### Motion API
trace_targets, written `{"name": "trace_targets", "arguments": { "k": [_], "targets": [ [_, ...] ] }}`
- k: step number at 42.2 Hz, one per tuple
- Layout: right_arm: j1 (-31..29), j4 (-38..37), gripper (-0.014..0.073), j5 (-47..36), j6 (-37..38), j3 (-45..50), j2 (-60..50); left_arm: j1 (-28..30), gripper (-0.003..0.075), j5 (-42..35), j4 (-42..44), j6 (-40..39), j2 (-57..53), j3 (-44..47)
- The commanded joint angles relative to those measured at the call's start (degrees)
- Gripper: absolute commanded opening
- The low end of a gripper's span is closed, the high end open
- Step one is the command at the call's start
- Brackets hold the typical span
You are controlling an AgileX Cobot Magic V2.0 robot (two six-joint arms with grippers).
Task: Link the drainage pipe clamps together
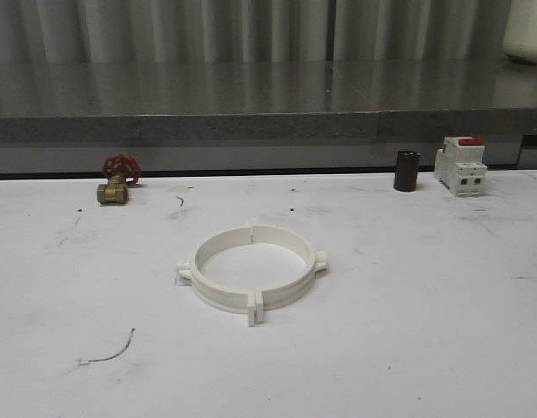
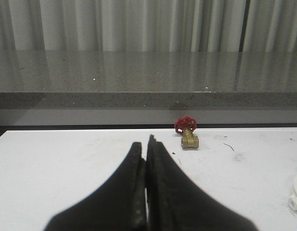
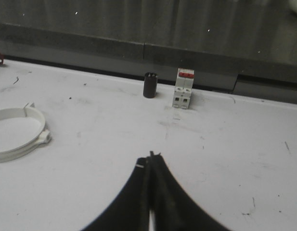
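White plastic pipe clamps (image 1: 251, 266) lie in the middle of the table (image 1: 407, 331), and the two halves meet in one closed ring, with their end tabs touching at the front and back seams. To me the joining looks finished; whether the tabs are really locked I cannot tell. The left gripper (image 2: 146, 149) and the right gripper (image 3: 151, 159) are both pressed together, holding nothing, well apart from the ring.
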Motion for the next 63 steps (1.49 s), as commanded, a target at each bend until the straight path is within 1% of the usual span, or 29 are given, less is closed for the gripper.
{"name": "trace_targets", "arguments": {
  "k": [1,5,12,14,24,30,33,35,40,47,51,58,63],
  "targets": [
    [-0.4,0.7,-0.0067,-9.6,-0.8,2.1,-1.9,-0.5,-0.0020,-4.7,0.0,0.2,-0.5,1.3],
    [-0.5,0.7,-0.0067,-12.5,-0.8,5.2,-4.0,-0.5,-0.0020,-4.7,0.0,0.2,-0.5,1.3],
    [-1.5,0.7,-0.0067,-17.8,-0.8,10.7,-4.0,-0.5,-0.0020,-4.7,0.0,0.2,-0.5,1.3],
    [-1.5,0.7,-0.0067,-16.7,-0.8,10.5,-4.0,-0.5,-0.0020,-4.7,0.0,0.2,-0.5,1.3],
    [-1.5,0.7,-0.0067,-16.7,-0.8,10.4,-4.0,-0.5,-0.0020,-4.7,0.0,0.2,-0.5,1.3],
    [-1.5,0.7,-0.0067,-19.4,-0.4,10.4,-4.0,-0.5,-0.0020,-4.7,0.0,0.2,-0.5,1.3],
    [-1.5,0.0,-0.0067,-22.0,2.6,10.5,-4.0,-0.5,-0.0020,-4.7,0.0,0.2,-0.5,1.3],
    [-1.5,-2.4,-0.0067,-23.1,5.8,10.5,-4.0,-0.5,-0.0020,-4.7,0.0,0.2,-0.5,1.3],
    [-1.6,-6.8,-0.0067,-23.1,12.4,10.5,-4.0,-0.5,-0.0020,-4.7,0.0,0.2,-0.5,1.3],
    [-1.6,-9.5,-0.0067,-21.7,13.5,10.5,-4.0,-0.5,-0.0020,-4.7,0.0,0.2,-0.5,1.3],
    [-1.6,-9.7,-0.0067,-21.5,13.8,10.5,-4.0,-0.5,-0.0020,-4.7,0.0,0.2,-0.5,1.3],
    [-2.7,-10.9,-0.0067,-20.9,19.2,10.5,-4.0,-0.5,-0.0020,-4.7,0.0,0.2,-0.5,1.3],
    [-2.7,-11.1,-0.0067,-20.5,19.4,10.5,-4.0,-0.5,-0.0020,-4.7,0.0,0.2,-0.5,1.3]
  ]
}}
